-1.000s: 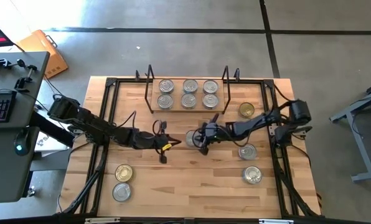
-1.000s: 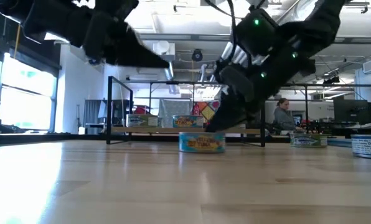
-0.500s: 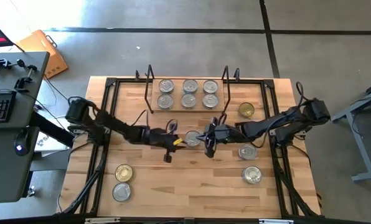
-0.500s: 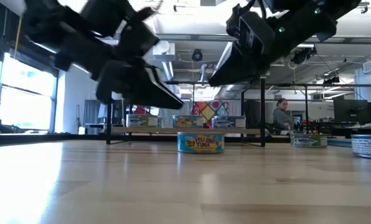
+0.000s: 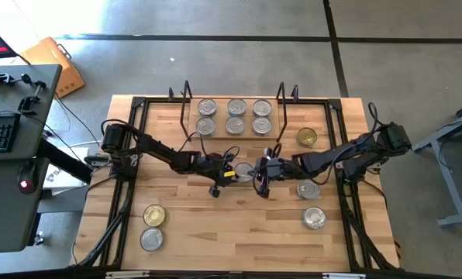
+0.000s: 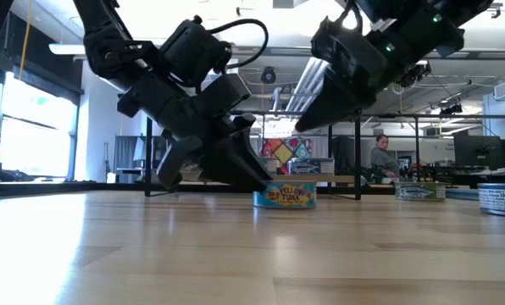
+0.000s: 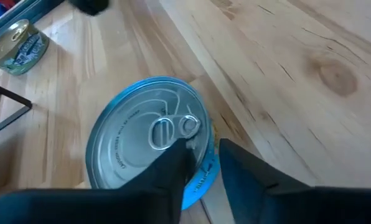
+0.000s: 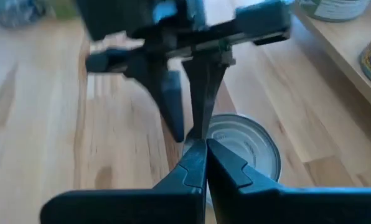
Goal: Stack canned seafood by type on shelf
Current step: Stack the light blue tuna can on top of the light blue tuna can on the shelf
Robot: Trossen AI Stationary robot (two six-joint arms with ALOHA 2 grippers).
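A silver-topped, blue-walled can point(image 5: 245, 171) stands on its base in the middle of the table. My left gripper point(image 7: 204, 146) has come down slanting from the left and is open at the can's left rim point(image 6: 265, 188). My right gripper point(image 8: 205, 152) hangs shut above the can's right side point(image 6: 302, 125), clear of it. The shelf point(image 5: 235, 137), a wood board in a black wire frame, stands at the far middle and carries several silver-topped cans in two rows. My left gripper straddles the can's rim point(image 7: 205, 163) with its fingers a little apart. One fingertip point(image 7: 176, 155) lies over the lid beside the pull tab, and the other point(image 7: 232, 158) is outside the blue wall. The fingers slant down from the table's left. The can stands upright on the table.
A gold-topped can point(image 5: 307, 138) and two silver ones point(image 5: 308, 188) point(image 5: 315, 218) stand at the right. A gold-topped can point(image 5: 153, 215) and a silver one point(image 5: 151, 239) stand at the near left. A black frame point(image 5: 134, 155) borders the table. A person sits far behind the table point(image 6: 382, 157).
My left gripper has swung down and toward the table's right onto the can, rolling its wrist and opening a little. My right gripper has risen off the can and drawn back toward the right, staying shut. The can has slid slightly to the right.
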